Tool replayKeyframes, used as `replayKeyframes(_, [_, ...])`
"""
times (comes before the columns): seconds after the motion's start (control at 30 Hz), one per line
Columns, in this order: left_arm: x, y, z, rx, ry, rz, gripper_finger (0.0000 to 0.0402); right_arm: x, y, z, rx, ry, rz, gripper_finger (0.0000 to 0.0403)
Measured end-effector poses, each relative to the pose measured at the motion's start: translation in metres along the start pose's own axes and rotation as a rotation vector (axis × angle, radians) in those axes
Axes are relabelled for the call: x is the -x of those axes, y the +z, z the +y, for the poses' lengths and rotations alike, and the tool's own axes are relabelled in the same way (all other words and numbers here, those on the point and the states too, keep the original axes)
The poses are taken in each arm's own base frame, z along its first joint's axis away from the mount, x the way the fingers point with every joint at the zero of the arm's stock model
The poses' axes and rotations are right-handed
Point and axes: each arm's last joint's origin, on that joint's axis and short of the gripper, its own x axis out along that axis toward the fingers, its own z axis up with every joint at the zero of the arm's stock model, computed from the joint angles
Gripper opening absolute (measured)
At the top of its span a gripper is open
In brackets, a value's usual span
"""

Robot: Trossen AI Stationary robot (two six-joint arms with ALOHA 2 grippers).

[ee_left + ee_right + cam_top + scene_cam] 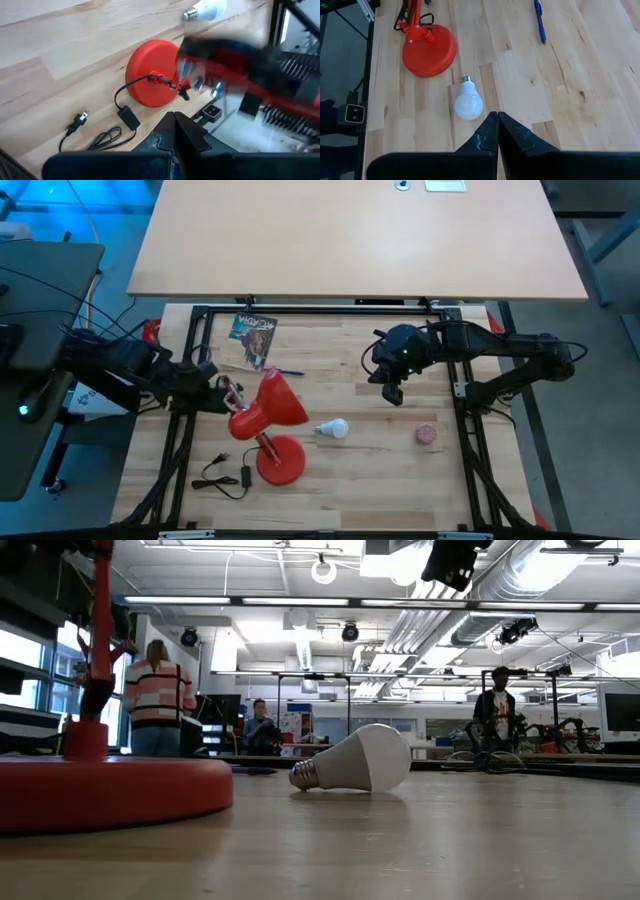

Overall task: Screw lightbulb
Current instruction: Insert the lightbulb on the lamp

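- Wooden table (380,480), both arms above it.
- Red lamp (268,412) left of centre, shade tipped over its round base (429,48).
- Right gripper (498,116) hangs to the right of the bulb, jaws shut, empty.
- Left gripper (175,116) beside the lamp, jaws shut, empty.
- White lightbulb (333,428) lies on its side right of the lamp, untouched.

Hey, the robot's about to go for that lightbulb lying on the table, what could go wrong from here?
1. The lightbulb lies on its side, loose on the wood; a nudge from the shut right gripper may roll it away.
2. The red lamp leans over its round base right beside the bulb, so the arm could bump the shade.
3. The cord and plug trail off the base and might snag if the lamp shifts.
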Motion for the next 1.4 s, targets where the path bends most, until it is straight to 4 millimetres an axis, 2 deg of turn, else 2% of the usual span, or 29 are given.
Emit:
replayKeyframes(0.1, [-0.002,-0.002,0.0,-0.028,0.011,0.038,0.0,0.0,-0.001,0.001,0.011,0.041,0.016,0.0])
replayKeyframes(0.27, [0.007,-0.016,0.003,-0.067,-0.018,0.182,0.0,0.0,-0.009,0.007,0.009,0.111,0.105,0.0])
replayKeyframes(0.4, [-0.005,-0.036,0.007,-0.066,0.058,0.308,0.0,0.0,-0.015,0.014,0.028,0.122,0.156,0.0])
replayKeyframes(0.5, [-0.031,-0.057,0.002,-0.069,0.009,0.359,0.0,-0.002,-0.017,0.018,0.041,0.128,0.16,0.0])
replayKeyframes(0.67, [-0.092,-0.096,0.001,0.024,-0.137,0.405,0.0,-0.009,-0.024,0.016,0.003,0.108,0.186,0.0])
replayKeyframes(0.77, [-0.122,-0.11,0.01,0.037,-0.064,0.372,0.0,-0.011,-0.025,0.015,-0.001,0.096,0.191,0.0])
replayKeyframes(0.97, [-0.164,-0.119,0.013,0.03,-0.018,0.193,0.0,-0.009,-0.023,0.011,-0.009,0.096,0.168,0.0])
replayKeyframes(1.07, [-0.183,-0.127,0.011,0.015,0.035,0.179,0.0,-0.006,-0.023,0.006,-0.028,0.085,0.17,0.0])
replayKeyframes(1.23, [-0.207,-0.135,0.002,-0.035,0.137,0.112,0.0,0.0,-0.022,-0.001,-0.065,0.069,0.145,0.0])
replayKeyframes(1.4, [-0.225,-0.135,-0.007,-0.074,0.259,0.036,0.0,0.001,-0.021,-0.005,-0.073,0.059,0.132,0.0])
